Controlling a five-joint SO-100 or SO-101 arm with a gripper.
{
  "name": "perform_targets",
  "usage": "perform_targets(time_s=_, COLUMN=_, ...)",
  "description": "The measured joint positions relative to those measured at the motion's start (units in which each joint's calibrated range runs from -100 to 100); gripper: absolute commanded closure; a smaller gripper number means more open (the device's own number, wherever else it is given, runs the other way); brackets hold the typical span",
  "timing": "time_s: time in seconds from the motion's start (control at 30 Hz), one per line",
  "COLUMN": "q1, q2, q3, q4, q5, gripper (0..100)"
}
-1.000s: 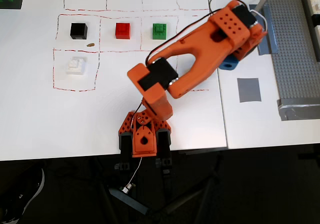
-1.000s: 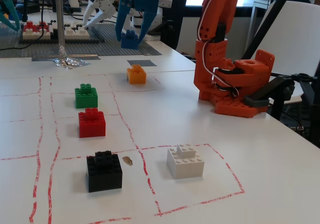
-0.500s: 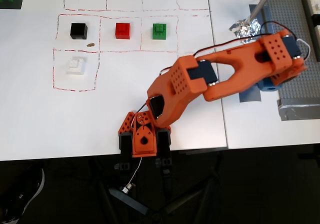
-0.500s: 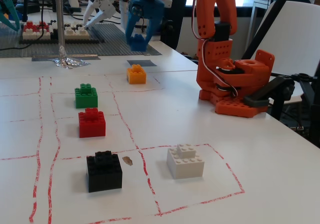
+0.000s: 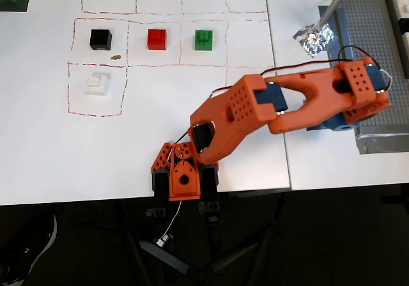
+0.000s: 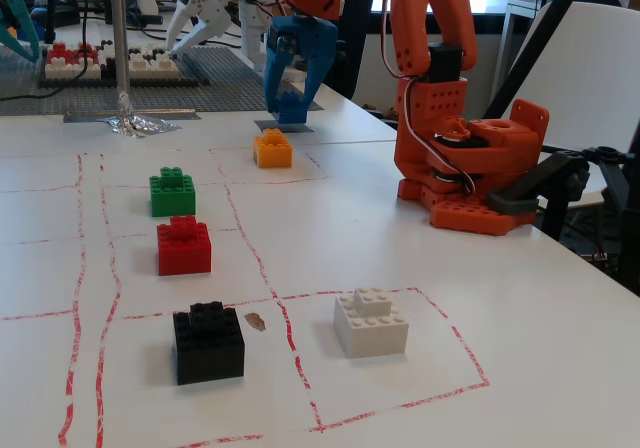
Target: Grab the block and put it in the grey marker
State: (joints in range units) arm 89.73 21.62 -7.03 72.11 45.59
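In the fixed view the blue block (image 6: pixel 291 106) is held just above the grey marker (image 6: pixel 268 125) at the far side of the table. My gripper (image 6: pixel 292 90) hangs straight down over it, its blue jaws closed on the block, one tip on each side and both pressing on it. In the overhead view the gripper (image 5: pixel 183 182) is on the right side and hides both block and marker beneath it.
An orange-yellow block (image 6: pixel 272 148) lies just in front of the marker. Green (image 6: pixel 172 191), red (image 6: pixel 184 245), black (image 6: pixel 208 341) and white (image 6: pixel 370 321) blocks sit in red-lined squares. Crumpled foil (image 6: pixel 140 124) and a metal pole (image 6: pixel 118 38) stand at the back left. The arm base (image 6: pixel 470 178) is on the right.
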Motion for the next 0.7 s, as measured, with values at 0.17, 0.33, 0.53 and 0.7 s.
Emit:
perform_targets(time_s=0.17, q1=0.1, q2=2.84, q3=0.0, q4=0.0, q5=-0.05, gripper=93)
perform_targets(time_s=0.33, q1=0.1, q2=3.44, q3=0.0, q4=-0.88, q5=-0.83, gripper=80)
perform_targets(time_s=0.53, q1=-0.3, q2=4.9, q3=-0.09, q4=-6.51, q5=-0.88, gripper=71)
perform_targets(time_s=0.7, q1=-0.2, q2=4.98, q3=-0.09, q4=-6.91, q5=-0.88, gripper=66)
